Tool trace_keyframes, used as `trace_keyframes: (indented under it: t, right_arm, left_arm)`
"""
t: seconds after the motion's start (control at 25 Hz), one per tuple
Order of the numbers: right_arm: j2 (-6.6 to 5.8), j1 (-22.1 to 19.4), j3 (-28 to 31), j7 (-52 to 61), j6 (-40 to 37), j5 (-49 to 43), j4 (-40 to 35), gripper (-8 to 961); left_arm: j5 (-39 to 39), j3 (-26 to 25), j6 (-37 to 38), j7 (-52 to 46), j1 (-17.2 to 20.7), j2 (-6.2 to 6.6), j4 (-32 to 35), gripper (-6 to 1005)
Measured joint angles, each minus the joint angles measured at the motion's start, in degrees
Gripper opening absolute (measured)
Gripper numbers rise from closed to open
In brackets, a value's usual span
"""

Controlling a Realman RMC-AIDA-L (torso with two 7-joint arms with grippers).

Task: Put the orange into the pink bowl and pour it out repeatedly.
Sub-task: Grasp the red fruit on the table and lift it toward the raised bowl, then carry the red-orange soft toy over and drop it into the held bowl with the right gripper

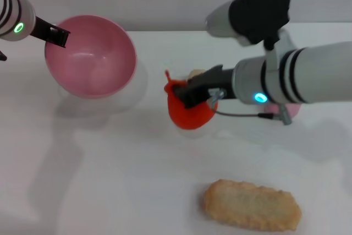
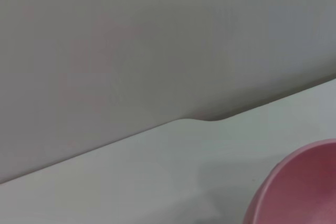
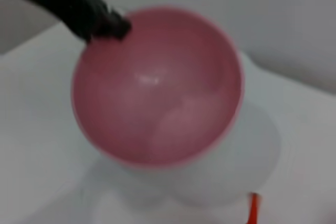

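Observation:
The pink bowl (image 1: 91,59) is held tilted at the far left, its empty inside facing the middle of the table. My left gripper (image 1: 58,36) is shut on its far-left rim. The right wrist view shows the bowl (image 3: 157,87) with the left arm's dark fingers (image 3: 100,22) on the rim. Only an edge of the bowl (image 2: 299,192) shows in the left wrist view. The glossy orange (image 1: 190,115) hangs just above the table's middle, to the right of the bowl. My right gripper (image 1: 191,94) is shut on its top. A sliver of the orange (image 3: 253,208) shows in the right wrist view.
A beige oblong biscuit-like piece (image 1: 251,205) lies at the front right. A small beige ball (image 1: 196,74) sits just behind the orange. Part of a dull pink ball (image 1: 294,109) peeks out under my right forearm. The white table (image 1: 110,180) ends at a grey wall.

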Motion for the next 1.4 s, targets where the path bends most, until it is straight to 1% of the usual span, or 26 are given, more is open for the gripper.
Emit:
trace_keyframes:
  t: [0.16,0.32,0.36,0.44,0.56,0.72,0.96,1.28,1.4]
  right_arm:
    - [0.05,-1.49,2.43,0.0,3.11,-2.88,-7.23,59]
    - [0.12,-1.82,3.61,-0.01,4.27,-5.22,-13.51,46]
    - [0.01,-1.38,3.78,0.0,4.25,-5.58,-15.06,47]
    - [-0.04,-1.14,3.82,-0.01,4.19,-5.63,-15.44,47]
    - [-0.1,-0.49,3.92,0.0,3.74,-5.93,-15.76,48]
    - [-0.02,-0.19,3.94,0.0,3.0,-6.4,-15.3,47]
    - [0.12,-0.77,3.85,0.11,2.41,-5.96,-14.94,46]
    - [0.16,-1.17,3.45,0.42,2.64,-5.96,-14.85,172]
    - [0.2,-1.71,4.26,1.45,2.71,-6.79,-15.26,293]
  left_arm:
    - [-0.38,0.59,0.01,0.08,0.04,-0.1,-0.07,45]
    - [-1.65,3.65,0.01,0.03,-0.06,-0.2,-0.14,45]
    - [-3.02,5.0,0.01,0.01,-0.35,-0.24,-0.12,45]
    - [-3.92,5.55,0.03,0.02,-0.5,-0.26,-0.04,45]
    - [-6.71,8.09,0.62,0.11,-1.12,-0.29,0.35,45]
    - [-7.76,10.46,0.89,-0.11,-2.25,-0.44,0.36,45]
    - [-8.42,11.3,0.95,-0.15,-3.04,-0.56,0.45,45]
    - [-8.53,11.15,1.17,-0.01,-3.08,-0.46,0.57,45]
    - [-8.55,11.24,1.28,0.02,-3.08,-0.46,0.58,45]
